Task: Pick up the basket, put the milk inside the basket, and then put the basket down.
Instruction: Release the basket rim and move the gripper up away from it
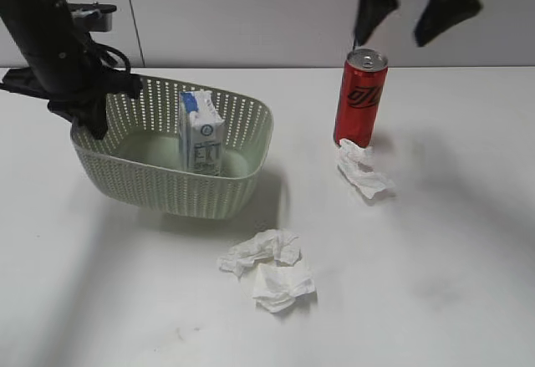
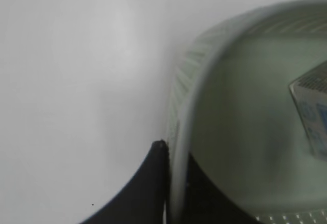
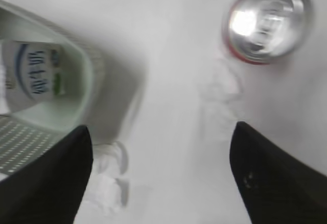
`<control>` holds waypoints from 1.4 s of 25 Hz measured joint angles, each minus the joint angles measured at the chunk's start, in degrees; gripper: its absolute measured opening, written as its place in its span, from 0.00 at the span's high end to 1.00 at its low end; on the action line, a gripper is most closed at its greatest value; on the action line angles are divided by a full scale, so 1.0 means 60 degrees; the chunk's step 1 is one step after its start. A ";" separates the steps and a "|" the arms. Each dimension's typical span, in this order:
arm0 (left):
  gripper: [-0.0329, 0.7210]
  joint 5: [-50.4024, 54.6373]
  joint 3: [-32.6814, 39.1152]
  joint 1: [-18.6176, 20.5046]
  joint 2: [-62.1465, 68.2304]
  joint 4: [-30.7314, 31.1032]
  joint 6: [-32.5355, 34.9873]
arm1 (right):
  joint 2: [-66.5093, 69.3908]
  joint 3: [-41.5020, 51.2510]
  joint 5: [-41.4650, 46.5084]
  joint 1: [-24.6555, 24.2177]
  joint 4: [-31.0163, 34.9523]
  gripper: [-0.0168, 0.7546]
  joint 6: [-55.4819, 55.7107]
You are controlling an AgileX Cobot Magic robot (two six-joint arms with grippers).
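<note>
The pale green basket (image 1: 209, 187) is at the left of the white table, with a shadow under it. The milk carton (image 1: 201, 133) stands upright inside it. My left gripper (image 1: 88, 112) is shut on the basket's left rim; the left wrist view shows both fingers (image 2: 173, 157) pinching the rim (image 2: 196, 96), with the milk (image 2: 312, 106) at the right edge. My right gripper (image 1: 401, 16) is open and empty, high above the table at the back right. The right wrist view shows its fingers (image 3: 161, 173) spread wide, the basket (image 3: 84, 76) and milk (image 3: 33, 73) at the left.
A tall red soda can (image 1: 359, 99) stands right of the basket, also in the right wrist view (image 3: 268, 22). A crumpled tissue (image 1: 364, 170) lies at its foot. Another crumpled tissue (image 1: 272, 268) lies in front of the basket.
</note>
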 joint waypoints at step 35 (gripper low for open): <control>0.96 -0.0423 0.0000 0.0558 0.0000 -0.1202 0.0000 | -1.6504 1.2218 -0.2208 -0.2004 -0.0990 0.21 -0.1138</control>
